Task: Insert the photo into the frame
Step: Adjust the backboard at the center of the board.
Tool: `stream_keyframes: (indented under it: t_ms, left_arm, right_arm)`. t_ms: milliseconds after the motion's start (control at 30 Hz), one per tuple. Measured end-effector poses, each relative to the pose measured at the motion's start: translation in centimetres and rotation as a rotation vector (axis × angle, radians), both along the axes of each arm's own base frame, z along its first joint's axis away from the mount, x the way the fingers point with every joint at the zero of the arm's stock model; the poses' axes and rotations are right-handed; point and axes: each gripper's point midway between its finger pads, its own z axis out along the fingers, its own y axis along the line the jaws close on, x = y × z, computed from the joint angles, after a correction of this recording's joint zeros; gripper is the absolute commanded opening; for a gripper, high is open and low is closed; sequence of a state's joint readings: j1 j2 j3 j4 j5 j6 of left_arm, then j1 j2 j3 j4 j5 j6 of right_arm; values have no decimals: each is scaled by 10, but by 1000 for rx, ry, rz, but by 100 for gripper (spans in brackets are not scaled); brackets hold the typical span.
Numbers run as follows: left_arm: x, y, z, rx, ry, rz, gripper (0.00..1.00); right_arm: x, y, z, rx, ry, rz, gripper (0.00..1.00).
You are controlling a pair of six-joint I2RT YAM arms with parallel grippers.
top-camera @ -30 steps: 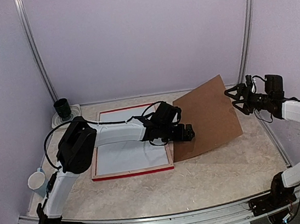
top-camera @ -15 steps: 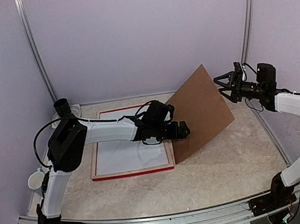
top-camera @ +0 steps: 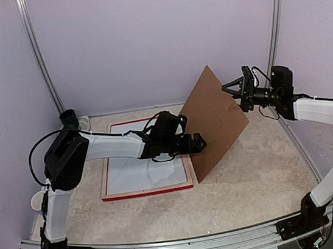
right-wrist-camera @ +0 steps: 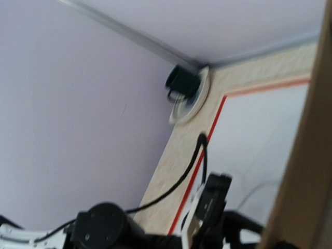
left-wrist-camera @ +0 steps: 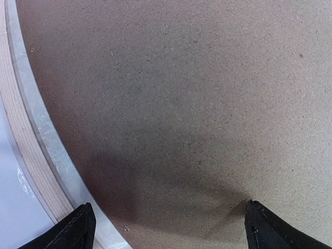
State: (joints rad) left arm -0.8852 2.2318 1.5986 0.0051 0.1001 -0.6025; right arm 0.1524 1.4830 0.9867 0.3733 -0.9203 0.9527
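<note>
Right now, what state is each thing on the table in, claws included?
Backing board, standing steeply tilted on its lower edge.
Frame, lying flat.
Left claw, open, close against the board's lower part.
Right claw, open, at the board's upper edge.
Dark cup, upright in the back left corner.

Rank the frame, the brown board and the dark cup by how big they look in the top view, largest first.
1. The frame, lying flat on the table.
2. The brown board. It stands tilted and is seen foreshortened, so its real size may be closer to the frame's.
3. The dark cup, by far the smallest.
</note>
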Motion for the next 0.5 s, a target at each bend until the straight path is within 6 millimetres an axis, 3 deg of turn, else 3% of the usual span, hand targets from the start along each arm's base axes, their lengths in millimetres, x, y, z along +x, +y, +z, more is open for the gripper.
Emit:
stream_keyframes:
  t_ms: [133,300,500]
  left_arm:
    - [-1,8,-1,-5,-2,8,99]
    - [-6,23,-8,11,14,19,99]
    - [-5,39,6,-20,2,47,99]
  right_arm:
    - [-8,16,-8,5,42,58,90]
    - [-16,32,-3,12,48,115,90]
    - [-24,49,5,20,41,164,90]
